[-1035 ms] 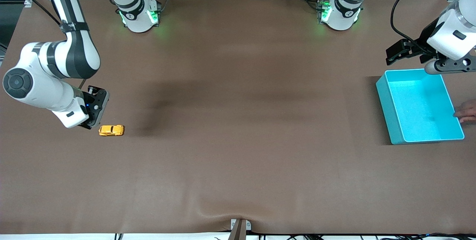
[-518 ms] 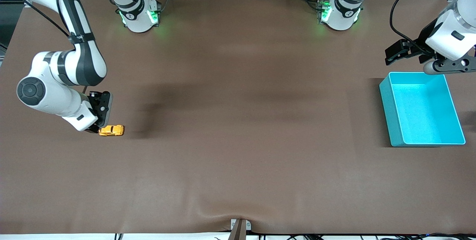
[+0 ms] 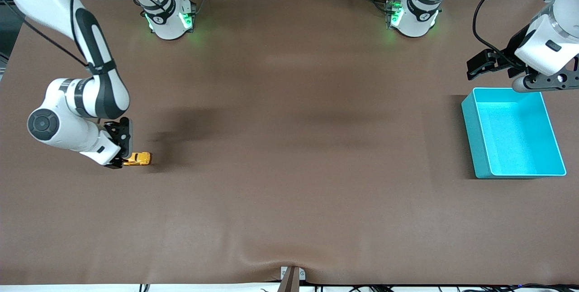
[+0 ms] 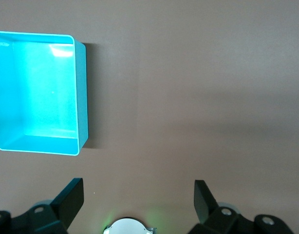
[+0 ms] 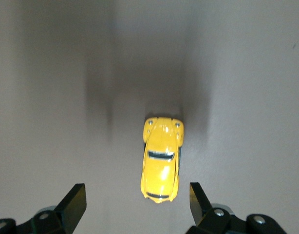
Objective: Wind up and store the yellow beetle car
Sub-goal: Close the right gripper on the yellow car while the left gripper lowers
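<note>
Lowered since a second ago, the right gripper (image 3: 122, 158) now hangs spread wide just over the yellow beetle car (image 3: 138, 159), perhaps not touching it. It sits on the table (image 3: 289, 147) at the right arm's end. Waiting near the turquoise bin (image 3: 472, 133), the left gripper (image 4: 139, 204) is spread apart.

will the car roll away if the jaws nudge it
Likely, yes: the car sits on its wheels on flat table, so an end-on push should send it rolling. Its rounded, glossy body may slip between the open jaws of the right gripper. It looks small and rigid, probably light. The left gripper waits by the bin.
</note>
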Controlling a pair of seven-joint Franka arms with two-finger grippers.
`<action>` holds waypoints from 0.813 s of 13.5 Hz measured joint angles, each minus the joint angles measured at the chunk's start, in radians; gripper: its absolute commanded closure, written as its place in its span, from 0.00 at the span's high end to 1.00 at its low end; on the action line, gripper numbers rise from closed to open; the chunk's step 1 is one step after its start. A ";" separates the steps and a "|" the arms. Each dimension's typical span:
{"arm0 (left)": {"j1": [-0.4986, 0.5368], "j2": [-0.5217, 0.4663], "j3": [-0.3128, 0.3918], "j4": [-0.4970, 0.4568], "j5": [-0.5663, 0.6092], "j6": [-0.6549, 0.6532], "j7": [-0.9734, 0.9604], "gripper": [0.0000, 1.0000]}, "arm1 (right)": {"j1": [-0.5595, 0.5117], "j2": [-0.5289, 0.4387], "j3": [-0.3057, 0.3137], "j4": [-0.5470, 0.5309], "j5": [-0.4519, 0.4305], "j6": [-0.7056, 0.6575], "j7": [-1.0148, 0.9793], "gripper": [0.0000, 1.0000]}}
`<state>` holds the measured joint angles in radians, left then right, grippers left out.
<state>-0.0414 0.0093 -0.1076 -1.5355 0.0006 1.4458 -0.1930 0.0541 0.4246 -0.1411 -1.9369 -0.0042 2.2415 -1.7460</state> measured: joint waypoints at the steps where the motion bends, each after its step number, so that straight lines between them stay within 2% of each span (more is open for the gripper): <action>1: 0.000 0.000 0.000 0.000 0.000 0.000 0.000 1.00 | -0.008 0.009 0.000 0.000 0.000 0.010 -0.007 0.92; 7: 0.000 0.000 0.000 -0.004 0.000 0.000 0.000 1.00 | -0.009 0.069 0.004 0.000 0.000 0.101 -0.006 0.87; 11: 0.000 0.011 0.001 -0.004 0.000 0.000 0.000 1.00 | -0.009 0.091 0.004 0.000 0.004 0.115 -0.002 0.84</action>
<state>-0.0410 0.0201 -0.1061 -1.5400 0.0006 1.4462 -0.1930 0.0452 0.5160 -0.1367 -1.9372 -0.0001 2.3561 -1.7482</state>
